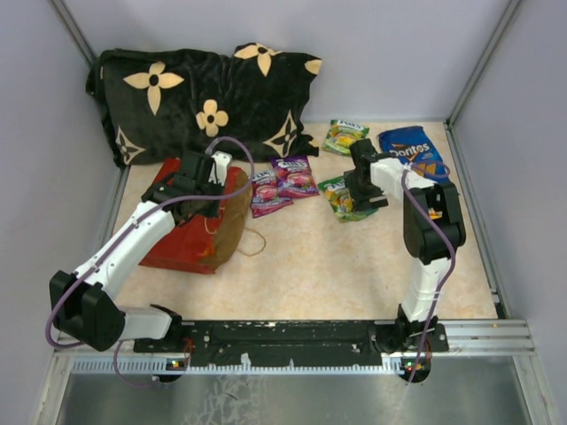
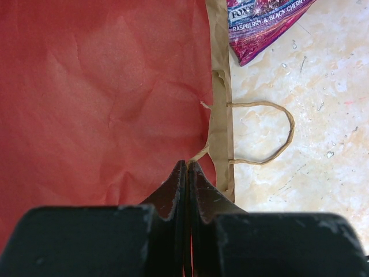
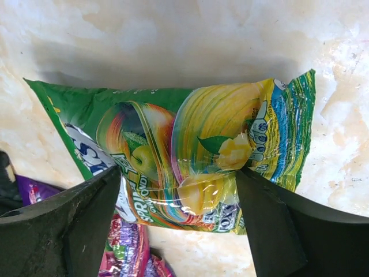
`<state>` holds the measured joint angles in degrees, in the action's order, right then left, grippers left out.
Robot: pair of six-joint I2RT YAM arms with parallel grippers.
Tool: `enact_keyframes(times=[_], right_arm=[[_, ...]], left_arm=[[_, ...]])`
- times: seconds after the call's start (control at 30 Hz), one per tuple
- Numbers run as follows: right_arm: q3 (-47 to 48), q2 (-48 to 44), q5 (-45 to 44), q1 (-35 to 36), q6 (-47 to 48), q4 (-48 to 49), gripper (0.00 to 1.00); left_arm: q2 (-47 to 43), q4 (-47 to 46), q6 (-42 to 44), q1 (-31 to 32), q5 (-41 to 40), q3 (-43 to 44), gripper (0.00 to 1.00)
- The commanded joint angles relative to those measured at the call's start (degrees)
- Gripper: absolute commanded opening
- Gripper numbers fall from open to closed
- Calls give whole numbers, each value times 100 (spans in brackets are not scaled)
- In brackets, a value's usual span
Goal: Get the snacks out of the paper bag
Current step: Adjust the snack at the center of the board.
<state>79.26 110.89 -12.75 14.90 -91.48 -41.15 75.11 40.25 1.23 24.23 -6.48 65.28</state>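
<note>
The red paper bag lies on its side at the left, its brown mouth facing right. My left gripper sits on top of it. In the left wrist view the gripper is shut on the bag at its rim, by a tan cord handle. My right gripper is open, its fingers straddling a green candy pouch that lies on the table. Two purple pouches, another green pouch and the blue Doritos bag also lie on the table. The yellow M&M's packet is out of view.
The black flower-patterned pillow fills the back left, just behind the bag. Grey walls close the table at back and sides. A purple pouch lies just beyond the bag's mouth. A black rail runs along the near edge.
</note>
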Motion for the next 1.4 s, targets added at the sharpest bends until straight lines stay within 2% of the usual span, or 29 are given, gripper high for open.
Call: enact_keyframes(times=[0.0, 0.2, 0.37, 0.5, 0.6, 0.7, 0.83, 0.9, 0.93, 1.0, 1.07, 1.1, 1.13, 1.2, 1.3, 1.37], right_arm=[[-281, 378, 174, -369, -56, 247, 81], [-419, 256, 203, -619, -362, 333, 79], [-94, 208, 307, -621, -327, 214, 78], [272, -309, 400, -555, -220, 273, 80], [970, -581, -62, -341, -101, 84, 83], [1985, -391, -227, -260, 105, -195, 84], [3155, 552, -175, -275, 456, -251, 85], [3448, 973, -15, -279, 790, 166, 85], [3391, 1130, 179, -304, 946, 622, 85], [2764, 1339, 1070, -383, 1496, 2580, 83], [2190, 1703, 2255, -470, 1606, 4758, 74], [2273, 2058, 2729, -529, 1528, 5439, 70], [2724, 2474, 3236, -602, 1515, 5451, 69], [4423, 3470, 3986, -656, 1891, 4879, 71], [5397, 4311, 4387, -707, 2382, 4665, 72], [5442, 4424, 4388, -747, 2714, 4597, 73]], left_arm=[[101, 106, -44, -19, -29, 64, 6], [241, 127, -37, -23, -38, 171, 6], [294, 150, -27, -25, -57, 192, 6], [238, 141, -35, -24, -68, 157, 6], [223, 70, -24, -28, -35, 76, 6], [237, 68, -34, -23, -63, 41, 5], [199, 41, -42, -24, 59, 2, 5], [190, 33, -36, -23, 64, -11, 5], [188, 30, -31, -23, 67, -11, 5], [168, 27, -36, -26, 69, -6, 5], [133, 19, -36, -19, 81, -21, 5], [116, 15, -37, -22, 84, -26, 4], [101, 7, -40, -23, 85, -33, 4], [65, -21, -36, -17, 112, -77, 4], [22, -86, -36, -17, 177, -119, 5], [15, -84, -48, -19, 210, -125, 4]])
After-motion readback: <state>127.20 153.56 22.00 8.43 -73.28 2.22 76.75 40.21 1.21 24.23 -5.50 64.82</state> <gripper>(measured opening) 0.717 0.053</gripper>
